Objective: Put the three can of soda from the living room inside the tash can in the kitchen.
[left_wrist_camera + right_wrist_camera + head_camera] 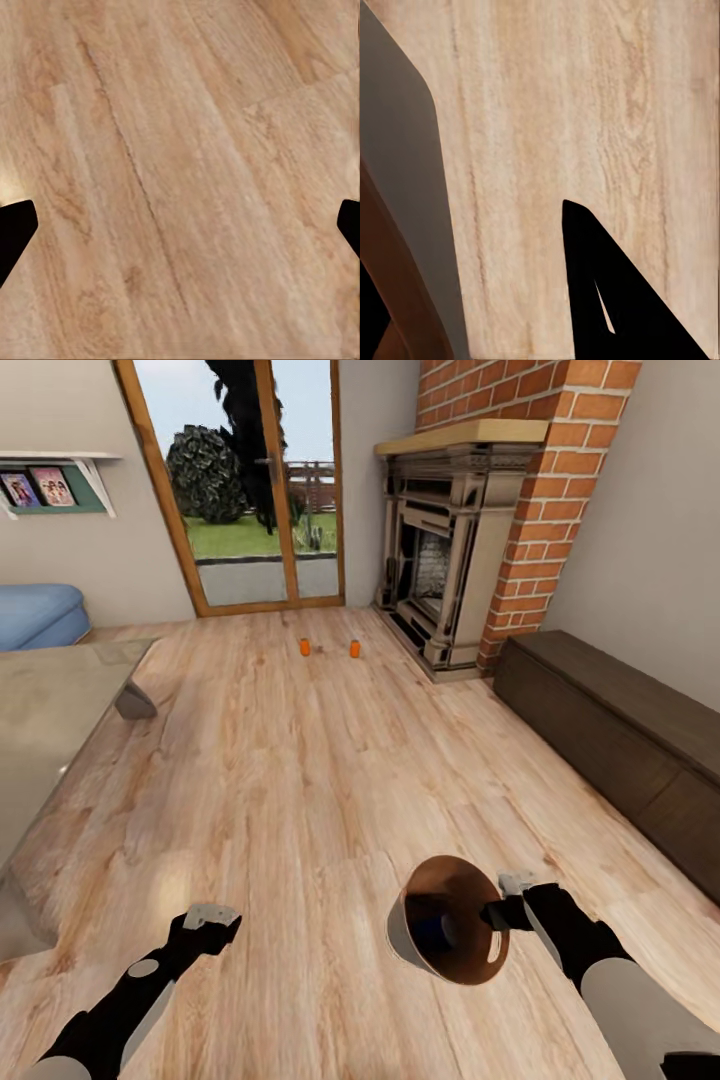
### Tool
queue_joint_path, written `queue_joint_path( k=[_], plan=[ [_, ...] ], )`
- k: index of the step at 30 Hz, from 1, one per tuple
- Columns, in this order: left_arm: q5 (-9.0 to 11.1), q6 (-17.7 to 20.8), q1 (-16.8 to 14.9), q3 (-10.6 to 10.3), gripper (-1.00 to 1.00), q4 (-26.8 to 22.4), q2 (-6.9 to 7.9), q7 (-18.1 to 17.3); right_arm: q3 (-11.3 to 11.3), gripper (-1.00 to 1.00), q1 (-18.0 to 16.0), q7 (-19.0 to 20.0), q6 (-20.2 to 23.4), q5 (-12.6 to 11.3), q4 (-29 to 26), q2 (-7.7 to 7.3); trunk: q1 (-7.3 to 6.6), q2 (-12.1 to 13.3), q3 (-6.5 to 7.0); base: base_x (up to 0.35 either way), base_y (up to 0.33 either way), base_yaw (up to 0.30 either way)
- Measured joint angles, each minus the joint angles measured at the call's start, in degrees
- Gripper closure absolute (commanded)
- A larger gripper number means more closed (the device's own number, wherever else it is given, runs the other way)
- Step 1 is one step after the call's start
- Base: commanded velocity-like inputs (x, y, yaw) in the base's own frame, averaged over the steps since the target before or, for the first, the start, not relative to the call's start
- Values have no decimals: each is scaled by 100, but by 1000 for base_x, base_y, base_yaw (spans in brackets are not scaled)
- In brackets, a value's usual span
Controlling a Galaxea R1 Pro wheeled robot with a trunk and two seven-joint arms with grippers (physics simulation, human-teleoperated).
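Light wood plank floor (300, 780) extending to a wood-framed glazed door (255, 480) in the far wall, through which a lawn, a paved strip and a dark bush (205, 472) are visible. To the right of the door, a dark carved fireplace surround (445, 550) under a pale wooden mantel (465, 435), set in a red-brick chimney breast (545, 470), with a long dark low bench (625, 740) along the right wall. At left, a wall shelf with framed pictures (40, 485), a blue sofa (40, 615) below it, and the corner of a grey-beige table (50, 710) nearer the camera.
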Motion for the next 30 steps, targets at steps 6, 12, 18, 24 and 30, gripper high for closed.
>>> queue_joint_path(
  k=[6, 12, 18, 24, 30],
  plan=[
    [352, 45, 0, -18, -100, 3, -17, -18, -280, 100, 330, 2, -585, 29, 41, -59, 0, 0, 0, 307, -65, 10],
    [372, 17, -1, -27, -100, 2, -32, -9, -904, 100, 489, 332, -1245, 23, 34, -66, 0, 0, 0, 320, -8, 1],
    [373, -12, -1, -32, -100, -1, -34, 5, -1009, 100, 533, 397, -1387, 51, 45, -67, 0, 0, 0, 322, -1, 0],
    [372, -22, -1, -59, -100, -2, -34, 36, -1024, 100, 571, 393, -1657, 55, 72, -114, 0, 0, 0, 323, 0, 0],
    [372, -24, -1, -64, -100, -2, -34, 42, -1025, 100, 606, 392, -1692, 17, 87, -128, 0, 0, 0, 323, 0, 0]
  ],
)
